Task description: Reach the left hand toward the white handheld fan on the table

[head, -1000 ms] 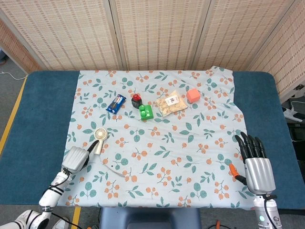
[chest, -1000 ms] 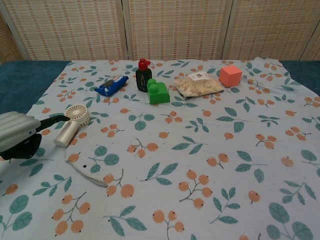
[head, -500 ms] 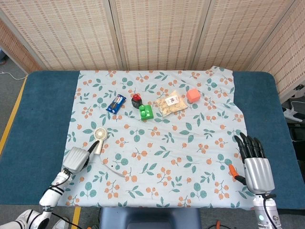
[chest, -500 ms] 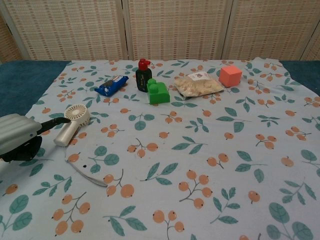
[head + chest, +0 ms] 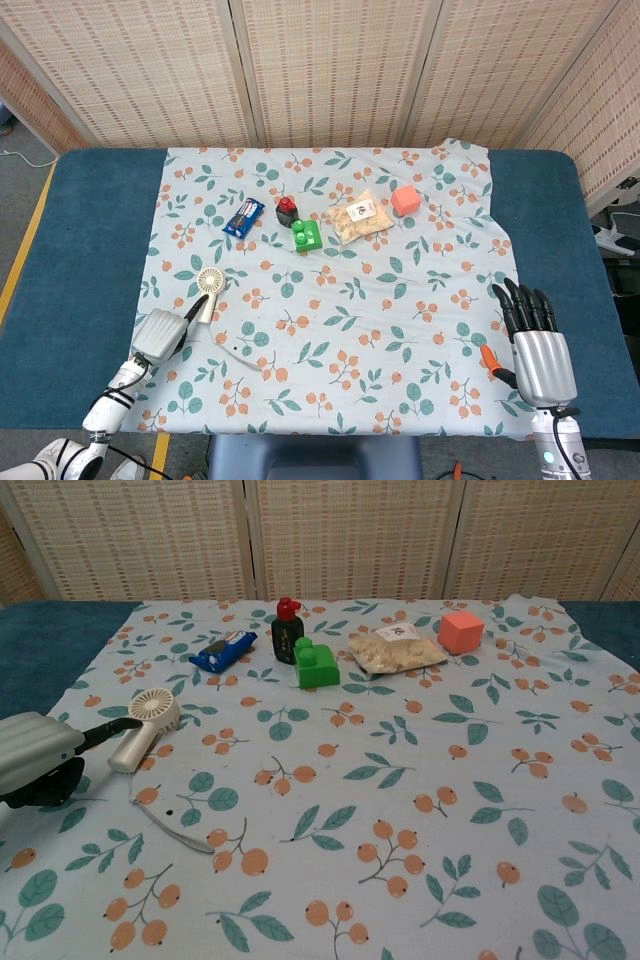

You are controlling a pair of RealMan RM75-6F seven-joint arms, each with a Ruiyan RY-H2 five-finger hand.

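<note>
My left hand (image 5: 40, 757) lies low at the bench's (image 5: 90, 240) near-left, fingers apart, holding nothing, one dark fingertip just beside the white handheld fan (image 5: 146, 726) (touching or not, I cannot tell). My right hand (image 5: 537, 345) rests open, near right.

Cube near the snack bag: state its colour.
The cube is coral-orange; chest view shows it best.

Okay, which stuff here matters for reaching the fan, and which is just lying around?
Job: left hand, fan.
Lying about: blue packet, bottle, green block, snack bag, orange cube, right hand.
</note>
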